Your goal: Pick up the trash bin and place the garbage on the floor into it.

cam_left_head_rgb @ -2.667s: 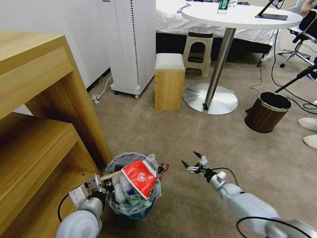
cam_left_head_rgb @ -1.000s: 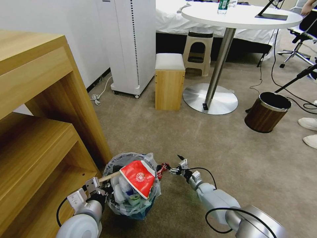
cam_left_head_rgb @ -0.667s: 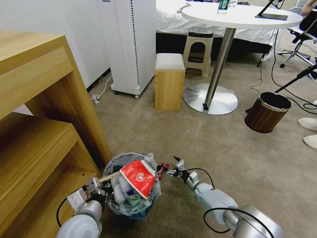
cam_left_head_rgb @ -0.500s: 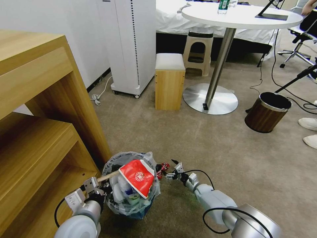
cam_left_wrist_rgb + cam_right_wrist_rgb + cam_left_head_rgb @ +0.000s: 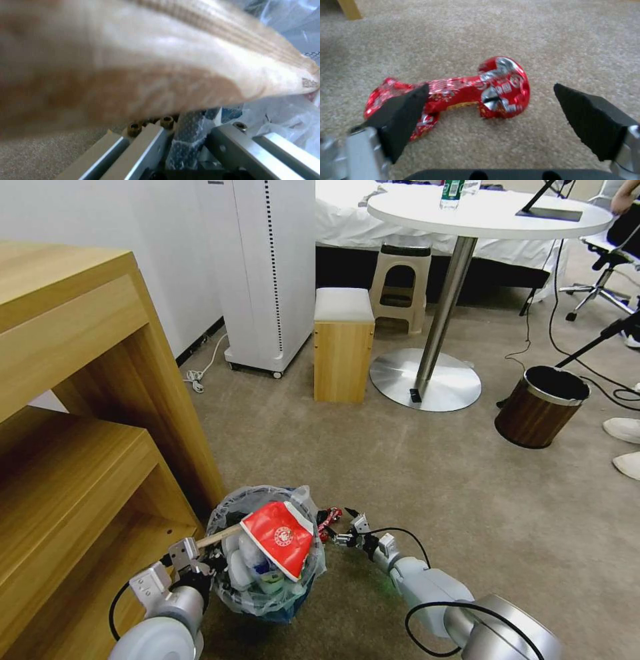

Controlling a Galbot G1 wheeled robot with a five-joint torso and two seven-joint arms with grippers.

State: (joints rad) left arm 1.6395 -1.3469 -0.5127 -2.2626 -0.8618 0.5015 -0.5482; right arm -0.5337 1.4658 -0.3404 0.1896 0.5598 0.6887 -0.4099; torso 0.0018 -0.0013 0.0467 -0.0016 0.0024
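The floor [image 5: 413, 460] is almost cleared. The full trash bin [image 5: 267, 560] is pinched at its rim by the left claw [image 5: 190, 563]. The right claw [image 5: 493, 117] has been brought down, spread wide around the red wrapper [image 5: 466, 93], so grabbing seems close.

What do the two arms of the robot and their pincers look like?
Both arms are pale grey with rounded silver joints, and a black cable loops along each. The right pincer has silver metal fingers tipped with black wedge-shaped pads. The left pincer is built of silver metal blocks and rails joined with visible screws.
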